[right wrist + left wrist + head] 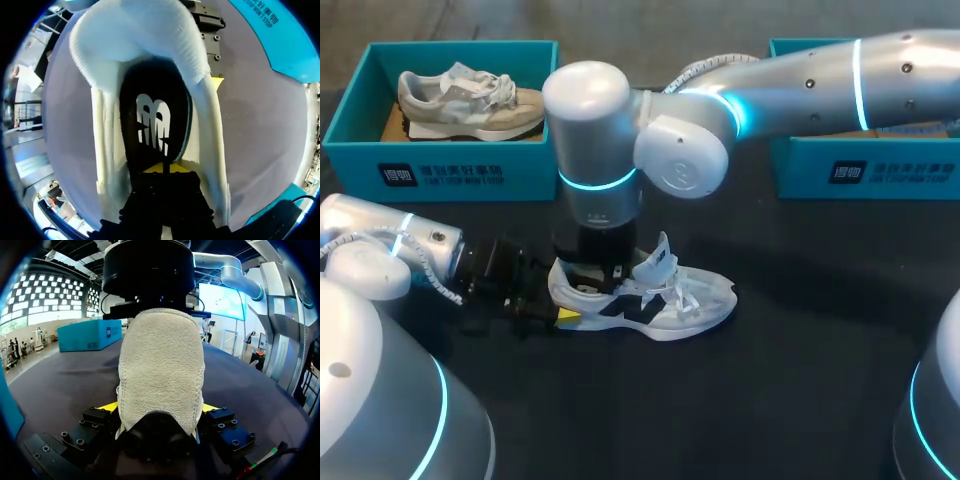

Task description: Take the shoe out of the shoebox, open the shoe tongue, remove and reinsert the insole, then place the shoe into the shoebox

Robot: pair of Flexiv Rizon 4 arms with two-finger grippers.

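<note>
A white shoe (665, 300) with black side marks lies on the dark table, toe to the right, its tongue (660, 258) standing up. My left gripper (565, 315) lies low at the heel; in the left wrist view its yellow fingertips (110, 406) press the suede heel (161, 365) from both sides. My right gripper (595, 285) reaches straight down into the shoe's mouth. In the right wrist view its tips (165, 168) are pinched together on the middle of the black insole (152, 125), which lies inside the shoe.
A teal shoebox (440, 175) at the back left holds a second, beige shoe (470, 100). Another teal box (870, 170) stands at the back right, partly behind my right arm. Bare dark table lies in front of the shoe.
</note>
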